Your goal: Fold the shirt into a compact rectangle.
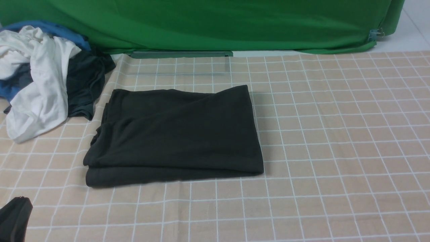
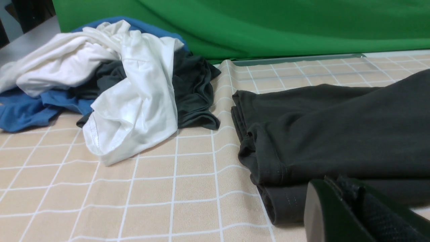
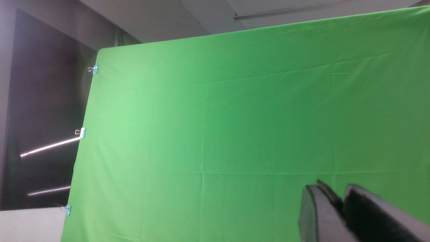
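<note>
The black shirt lies folded into a thick rectangle at the centre left of the checked tablecloth, with stacked layers showing along its left and near edges. No print or label shows. My left gripper sits low at the near left corner, apart from the shirt. In the left wrist view this left gripper is shut and empty, just short of the shirt's near hem corner. The right gripper is outside the front view. It points up at the green backdrop, jaws slightly parted and empty.
A heap of white, blue and dark grey clothes lies at the far left, close to the shirt's back left corner; the left wrist view shows the heap too. A green cloth hangs along the table's far edge, with a green bar under it.
</note>
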You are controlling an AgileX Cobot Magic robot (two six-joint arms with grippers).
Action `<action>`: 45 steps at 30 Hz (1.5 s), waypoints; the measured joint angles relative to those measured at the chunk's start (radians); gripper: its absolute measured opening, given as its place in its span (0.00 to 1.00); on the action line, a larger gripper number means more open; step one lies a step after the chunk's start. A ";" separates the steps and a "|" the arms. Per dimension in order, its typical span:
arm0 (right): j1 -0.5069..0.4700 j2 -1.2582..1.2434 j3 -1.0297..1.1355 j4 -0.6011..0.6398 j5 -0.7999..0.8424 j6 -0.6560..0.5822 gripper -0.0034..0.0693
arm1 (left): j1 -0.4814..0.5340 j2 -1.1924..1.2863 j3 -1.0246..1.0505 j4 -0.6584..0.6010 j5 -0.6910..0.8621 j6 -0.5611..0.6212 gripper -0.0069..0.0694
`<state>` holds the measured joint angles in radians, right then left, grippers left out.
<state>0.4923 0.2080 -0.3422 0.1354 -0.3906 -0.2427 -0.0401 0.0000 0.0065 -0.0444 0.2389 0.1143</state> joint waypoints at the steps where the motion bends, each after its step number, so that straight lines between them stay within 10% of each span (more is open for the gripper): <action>1: 0.000 0.000 0.000 0.000 0.000 0.000 0.25 | 0.000 0.000 0.000 0.000 0.001 0.000 0.12; 22: -0.010 -0.027 0.005 0.000 0.079 -0.037 0.29 | 0.000 0.000 0.000 0.000 0.001 0.000 0.12; 34: -0.358 -0.194 0.325 0.000 0.595 -0.073 0.32 | 0.000 0.000 0.000 0.000 0.002 0.000 0.12; 45: -0.399 -0.208 0.350 0.000 0.645 -0.058 0.35 | 0.000 0.000 0.000 0.002 0.004 0.000 0.12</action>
<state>0.0935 -0.0003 0.0081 0.1354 0.2543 -0.3006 -0.0401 -0.0003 0.0065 -0.0426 0.2433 0.1143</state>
